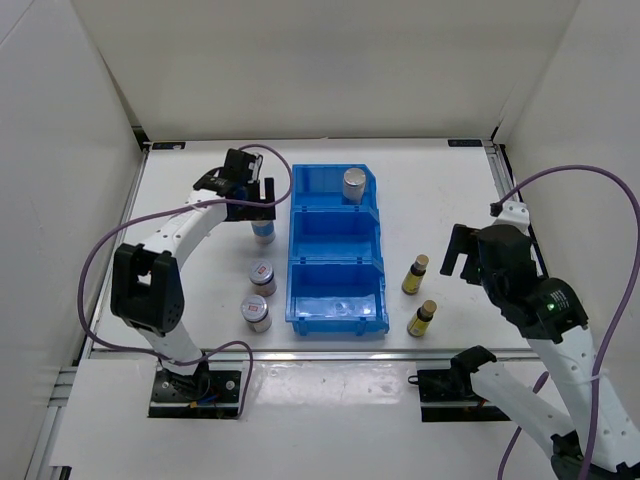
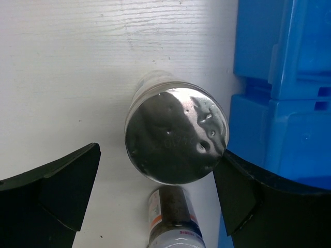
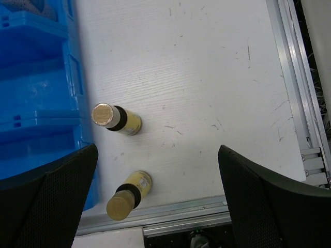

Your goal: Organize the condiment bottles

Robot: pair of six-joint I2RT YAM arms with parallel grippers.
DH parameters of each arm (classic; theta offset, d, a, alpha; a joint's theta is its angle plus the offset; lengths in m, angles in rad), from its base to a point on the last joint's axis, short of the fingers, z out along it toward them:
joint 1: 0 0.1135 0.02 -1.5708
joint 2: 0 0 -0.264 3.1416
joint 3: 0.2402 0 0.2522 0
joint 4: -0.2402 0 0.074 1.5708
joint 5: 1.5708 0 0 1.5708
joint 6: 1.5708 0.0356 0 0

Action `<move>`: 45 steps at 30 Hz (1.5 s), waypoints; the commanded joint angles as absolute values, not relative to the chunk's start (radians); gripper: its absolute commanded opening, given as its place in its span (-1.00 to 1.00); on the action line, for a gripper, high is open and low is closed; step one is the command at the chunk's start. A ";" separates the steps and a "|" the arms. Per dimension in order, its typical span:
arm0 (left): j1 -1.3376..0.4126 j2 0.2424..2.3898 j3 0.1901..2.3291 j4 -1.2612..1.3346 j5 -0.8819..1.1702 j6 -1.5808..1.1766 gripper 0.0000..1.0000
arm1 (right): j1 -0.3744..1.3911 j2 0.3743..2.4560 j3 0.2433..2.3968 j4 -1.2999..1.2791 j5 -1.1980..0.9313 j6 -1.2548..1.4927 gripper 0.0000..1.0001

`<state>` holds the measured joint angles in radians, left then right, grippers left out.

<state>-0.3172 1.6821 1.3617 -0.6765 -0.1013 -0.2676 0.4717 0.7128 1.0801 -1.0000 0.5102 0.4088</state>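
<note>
In the 12 o'clock cell of the blue plastic three-compartment bin [image 1: 335,211]: one tall silver-topped cylinder [image 1: 354,185], sorted.
Left gripper [image 2: 158,155]: fingers spread around the second silver-topped cylinder [image 2: 176,137], at the bin's 9 o'clock.
Short silver-lidded jars [image 1: 262,273]: two at 8 o'clock, unsorted.
Slim amber gold-capped bottles [image 1: 415,275]: two at 4 o'clock, unsorted.
Right gripper [image 3: 155,152]: spread, empty, at their 3 o'clock.
Unclear: labels unreadable; glare in the 6 o'clock cell.

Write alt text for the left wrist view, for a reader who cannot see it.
A silver-topped bottle, seen from above, stands on the white table between the open fingers of the left gripper. The blue bin fills the right edge, and a smaller silver-lidded jar shows at the bottom.
</note>
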 commanded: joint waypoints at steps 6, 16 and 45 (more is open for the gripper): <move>-0.374 1.781 1.497 -0.713 -0.156 -0.273 0.88 | 0.472 0.739 1.074 -0.997 0.549 0.436 1.00; -0.383 1.816 1.486 -0.713 -0.167 -0.301 0.50 | 0.472 0.782 1.074 -0.997 0.549 0.445 1.00; -0.497 2.226 2.465 -1.023 -0.159 -0.351 -0.79 | 0.472 0.948 1.055 -0.997 0.502 0.436 1.00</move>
<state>-0.4778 2.2837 2.4531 -1.0176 -0.1574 -0.3351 0.4717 0.9329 1.0630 -1.0000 0.5083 0.4370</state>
